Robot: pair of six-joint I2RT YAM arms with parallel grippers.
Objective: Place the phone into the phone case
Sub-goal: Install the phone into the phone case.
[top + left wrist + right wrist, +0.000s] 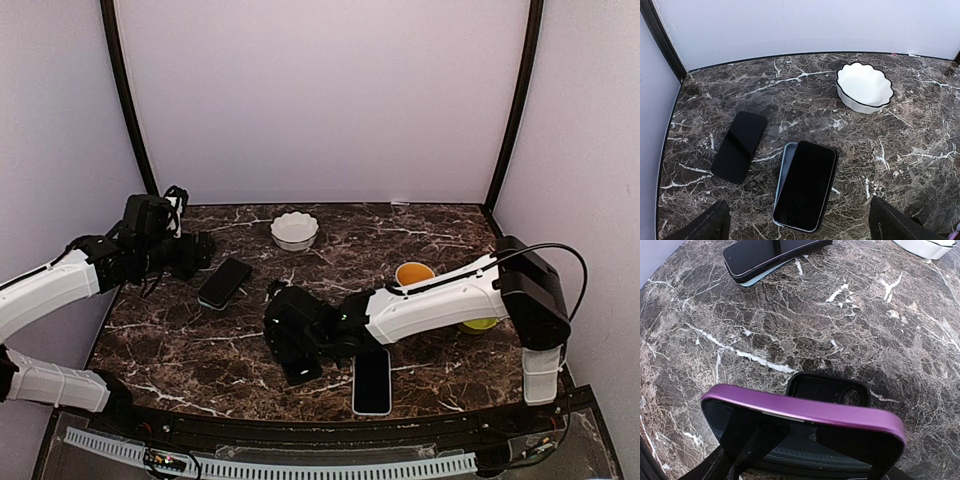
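- Phone point(805, 412), purple-edged: we see it pinched in right claw point(297, 360), over black phone case point(829, 390) near tabletop's point(450, 240) front edge.
- Left claw point(198, 252) spread wide, holding nothing.

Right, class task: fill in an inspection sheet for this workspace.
Surface: dark veined marble table.
Job's things: purple phone held over black case.
Clutter: white bowl, orange cup, yellow-green thing, white-edged phone, black phone, third phone lying on blue case.
Pincers: left pincer open, empty; right pincer shut on purple phone.
Cables: black cable at left wrist, another at right elbow.
Surroundings: pale walls, black corner posts.
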